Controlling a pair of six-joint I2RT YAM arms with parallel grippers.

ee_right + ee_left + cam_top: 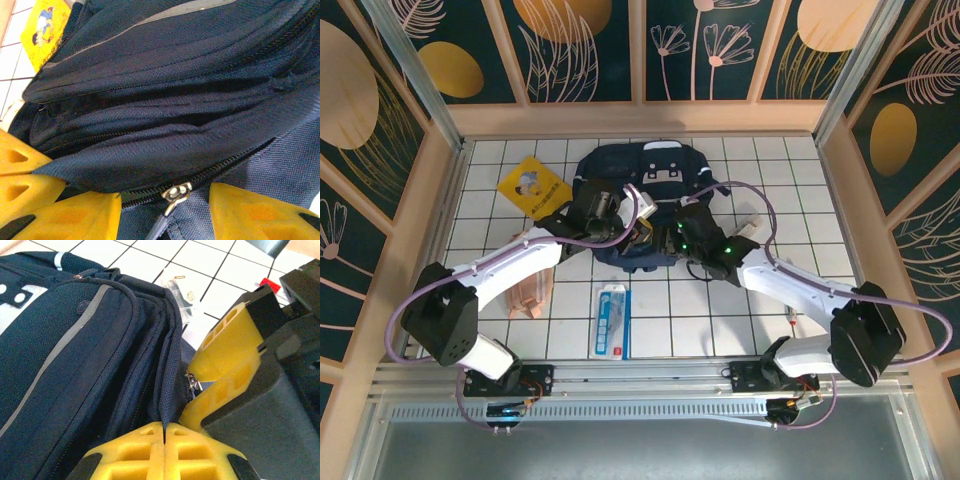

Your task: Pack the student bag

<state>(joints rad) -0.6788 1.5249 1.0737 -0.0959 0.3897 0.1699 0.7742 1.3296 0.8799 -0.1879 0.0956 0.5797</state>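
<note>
Beside the student bag (pixel 620 165), a yellow booklet (pixel 533 185) shows a cartoon.

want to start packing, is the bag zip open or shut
Shut, as far as shows: zip teeth on the student bag look meshed beside the slider, which sits inside the right gripper.

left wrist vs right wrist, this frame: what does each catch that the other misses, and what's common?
Left wrist, missing from right wrist: a clear plastic packet lying on the white tiles beyond the backpack.
Right wrist, missing from left wrist: a yellow booklet beside the backpack.
Common: the navy backpack, its zipper pull, the left claw shut on a fold of the backpack's fabric, and the right claw open around the zipper pull.
</note>
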